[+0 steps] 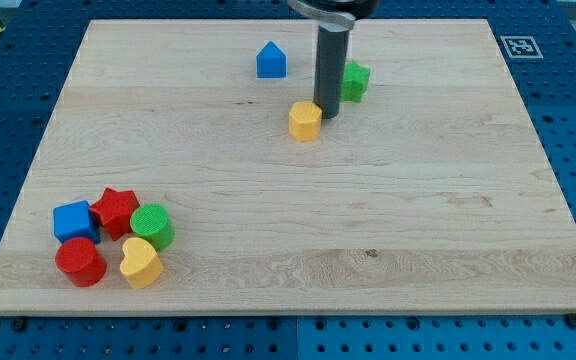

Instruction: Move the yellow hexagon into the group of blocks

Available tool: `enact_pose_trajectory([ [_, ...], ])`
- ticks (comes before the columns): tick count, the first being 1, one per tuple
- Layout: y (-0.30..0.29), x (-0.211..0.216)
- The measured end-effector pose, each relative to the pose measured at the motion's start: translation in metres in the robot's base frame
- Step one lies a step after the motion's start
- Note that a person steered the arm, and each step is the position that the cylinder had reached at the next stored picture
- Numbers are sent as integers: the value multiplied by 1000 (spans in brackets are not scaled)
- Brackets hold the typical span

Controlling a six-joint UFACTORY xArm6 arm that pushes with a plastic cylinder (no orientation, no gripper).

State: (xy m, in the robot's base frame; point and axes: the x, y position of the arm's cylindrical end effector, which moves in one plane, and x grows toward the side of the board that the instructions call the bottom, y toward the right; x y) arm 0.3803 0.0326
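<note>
While pressed against the right, far side of the yellow hexagon (pixel 305 120), my tip (pixel 327 120) stands mid-board toward the far edge. No gripper: just a bare rod. Green block (pixel 356 80) just behind the rod, blue house-shaped block (pixel 271 61) a little left of it. Group near left, well apart: blue cube (pixel 73 220), red star (pixel 117 210), green cylinder (pixel 153 225), red cylinder (pixel 79 261), yellow heart (pixel 139 262).

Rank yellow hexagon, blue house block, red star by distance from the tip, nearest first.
From my tip:
1. yellow hexagon, touching or nearly so, at the tip's view-left.
2. blue house-shaped block, toward the view's top, left of the rod.
3. red star, in the group at bottom left.
</note>
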Motion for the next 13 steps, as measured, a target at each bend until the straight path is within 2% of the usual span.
enact_pose_trajectory([
  [6, -100, 74],
  [9, -109, 123],
  [11, -75, 147],
  [13, -141, 157],
])
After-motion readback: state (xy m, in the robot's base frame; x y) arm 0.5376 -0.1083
